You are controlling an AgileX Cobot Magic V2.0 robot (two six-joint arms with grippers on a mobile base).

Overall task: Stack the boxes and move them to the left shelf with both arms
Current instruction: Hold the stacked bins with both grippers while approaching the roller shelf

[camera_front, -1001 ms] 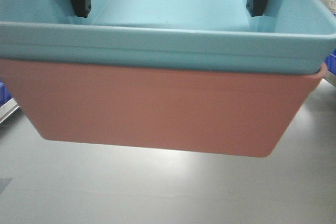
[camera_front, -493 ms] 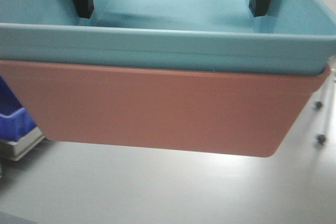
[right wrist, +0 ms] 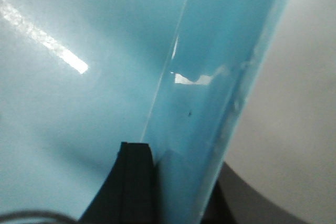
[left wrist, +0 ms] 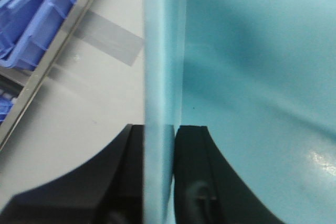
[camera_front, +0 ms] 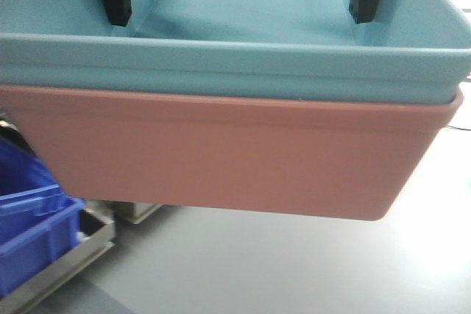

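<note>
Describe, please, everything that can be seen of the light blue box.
The light blue box is a rectangular tub of smooth, glossy plastic with a rolled rim and sloping walls. It is empty, upright and nested inside the salmon pink box, with only its rim band showing above. The left gripper clamps its left wall, one black finger inside and one outside; the right gripper clamps the right wall the same way.

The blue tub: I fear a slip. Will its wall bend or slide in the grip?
Probably stiff: the wall of the blue tub looks straight where the left gripper pinches it. Possibly slippery: the plastic shows glossy glare. Likely light, being empty.
</note>
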